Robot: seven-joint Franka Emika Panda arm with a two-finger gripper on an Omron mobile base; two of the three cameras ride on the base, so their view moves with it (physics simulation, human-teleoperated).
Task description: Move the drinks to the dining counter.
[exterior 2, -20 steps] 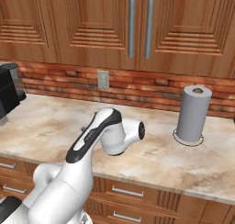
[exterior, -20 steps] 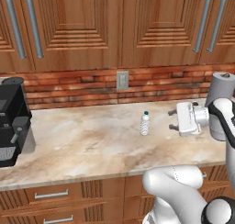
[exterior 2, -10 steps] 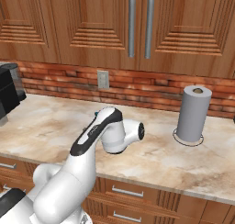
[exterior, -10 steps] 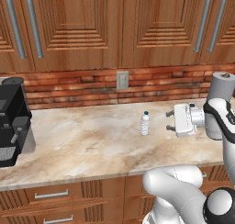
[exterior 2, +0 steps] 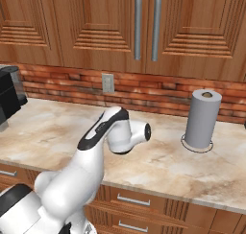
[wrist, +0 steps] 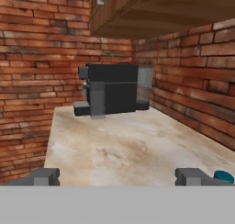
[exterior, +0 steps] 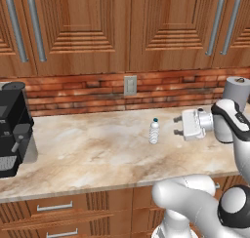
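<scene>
Water bottle with its teal cap stands upright on the marbled bench under the wall cabinets in the left base view, toward the back edge below the outlet, so nothing looks delivered yet; the pincer hovers just beside it, pointed at it sideways, spread wide, empty and not touching. From the right base view the arm bends over the bench's middle, well apart from the paper-towel roll by the back edge. In the hand view both fingertips stand far apart with only a teal cap peeking at the right tip, the coffee machine at the far end, so grasp and carry remain.
</scene>
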